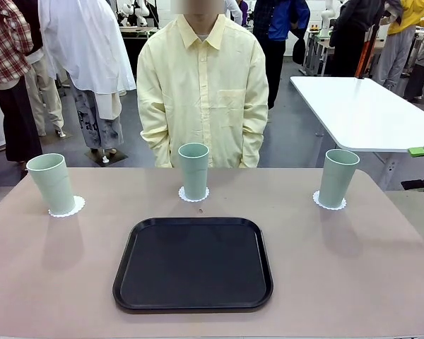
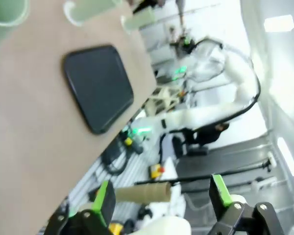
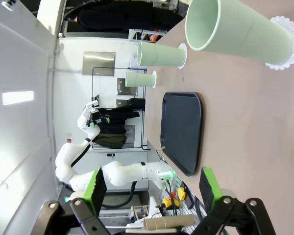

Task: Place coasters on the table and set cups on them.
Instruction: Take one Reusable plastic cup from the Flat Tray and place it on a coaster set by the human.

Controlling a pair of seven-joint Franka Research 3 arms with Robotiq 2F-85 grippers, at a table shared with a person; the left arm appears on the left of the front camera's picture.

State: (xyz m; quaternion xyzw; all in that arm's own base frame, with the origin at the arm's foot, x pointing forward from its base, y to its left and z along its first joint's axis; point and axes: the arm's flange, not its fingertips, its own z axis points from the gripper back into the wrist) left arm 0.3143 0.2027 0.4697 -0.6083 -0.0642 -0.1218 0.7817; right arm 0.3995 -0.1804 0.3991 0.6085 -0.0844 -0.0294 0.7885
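Note:
Three mint-green cups stand upright on the beige table (image 1: 353, 268), each on its own lacy white coaster. They are the left cup (image 1: 51, 182) on a coaster (image 1: 67, 207), the middle cup (image 1: 193, 169) on a coaster (image 1: 193, 194), and the right cup (image 1: 337, 176) on a coaster (image 1: 329, 203). My right gripper (image 1: 418, 168) hangs open at the table's right edge, clear of the right cup (image 3: 235, 29); its own view (image 3: 152, 188) shows nothing between the pads. Off the table's side, my left gripper (image 2: 161, 196) is open and holds nothing.
A black tray (image 1: 193, 263) lies in the middle of the near half of the table, with nothing on it. A person in a pale yellow shirt (image 1: 201, 92) stands behind the far edge, hands out of sight. A white table (image 1: 360, 106) stands at the back right.

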